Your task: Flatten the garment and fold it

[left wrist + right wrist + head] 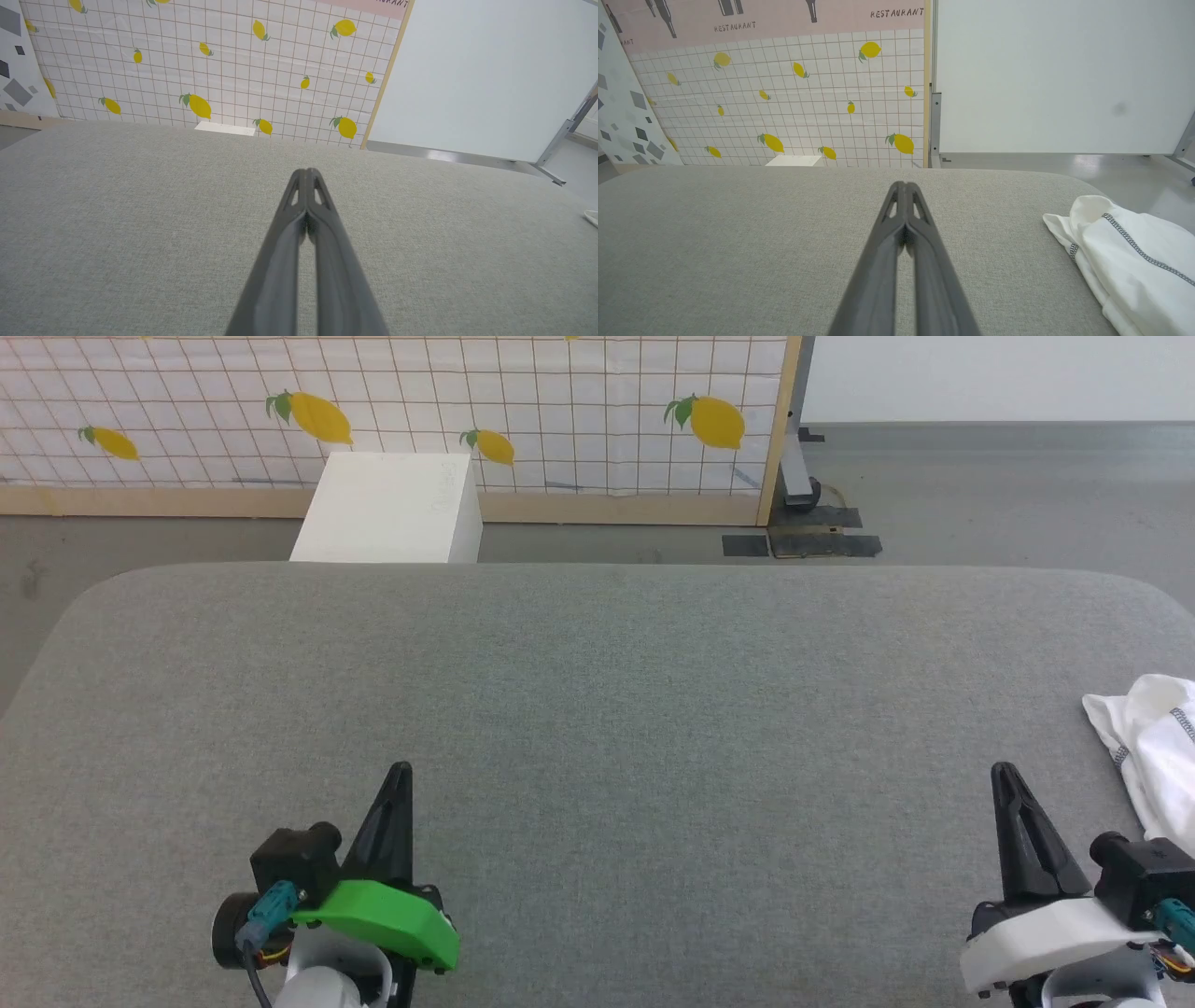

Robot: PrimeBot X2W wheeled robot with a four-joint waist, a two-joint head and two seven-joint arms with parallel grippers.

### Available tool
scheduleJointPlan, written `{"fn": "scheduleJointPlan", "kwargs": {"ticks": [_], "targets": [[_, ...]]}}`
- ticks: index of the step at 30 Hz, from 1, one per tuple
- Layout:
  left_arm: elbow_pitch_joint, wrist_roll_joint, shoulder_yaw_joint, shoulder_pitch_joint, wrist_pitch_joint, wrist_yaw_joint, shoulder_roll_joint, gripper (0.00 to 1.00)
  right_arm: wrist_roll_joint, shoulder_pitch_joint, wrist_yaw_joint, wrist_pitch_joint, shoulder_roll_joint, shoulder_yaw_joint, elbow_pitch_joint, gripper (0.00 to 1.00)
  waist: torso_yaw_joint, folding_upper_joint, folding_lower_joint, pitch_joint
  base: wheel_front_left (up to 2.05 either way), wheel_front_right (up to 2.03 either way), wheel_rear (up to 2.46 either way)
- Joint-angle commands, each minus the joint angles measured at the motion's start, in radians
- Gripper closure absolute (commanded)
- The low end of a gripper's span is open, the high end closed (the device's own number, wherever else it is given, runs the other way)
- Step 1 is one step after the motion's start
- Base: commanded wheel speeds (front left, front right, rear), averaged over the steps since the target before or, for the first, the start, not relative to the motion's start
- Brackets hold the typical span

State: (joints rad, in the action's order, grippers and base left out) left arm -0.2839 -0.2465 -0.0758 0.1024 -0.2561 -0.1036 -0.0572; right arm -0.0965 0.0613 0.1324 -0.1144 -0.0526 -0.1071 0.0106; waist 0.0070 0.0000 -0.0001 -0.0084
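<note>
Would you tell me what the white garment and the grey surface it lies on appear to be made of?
The garment looks like thin, soft matte fabric, possibly cotton: it bunches in loose folds and has grey stitched seams. The table surface seems a grey woven cloth cover, matte, with fine visible weave.

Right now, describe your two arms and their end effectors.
The left end effector has two long black tapered fingers with slots near the tips. Behind them sit a bright green cover, a black camera block and a teal plug with a dark cable. The right end effector has the same fingers, behind a white cover.
</note>
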Motion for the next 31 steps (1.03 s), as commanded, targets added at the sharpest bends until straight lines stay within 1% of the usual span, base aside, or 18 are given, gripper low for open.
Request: {"fn": "scheduleJointPlan", "kwargs": {"ticks": [1,31], "targets": [[0.0,0.0,0.0,0.0,0.0,0.0,0.0,1.0,0.0,0.0,0.0,0.0,0.0,0.0,0.0,1.0,0.0,0.0,0.0001,0.0,0.0,0.0,0.0],[0.067,0.058,0.018,-0.024,0.061,0.024,0.002,1.0,0.023,-0.014,0.0,0.027,0.001,0.025,-0.003,1.0,-0.002,0.0,0.0001,0.002,0.0,0.0,0.0]]}}
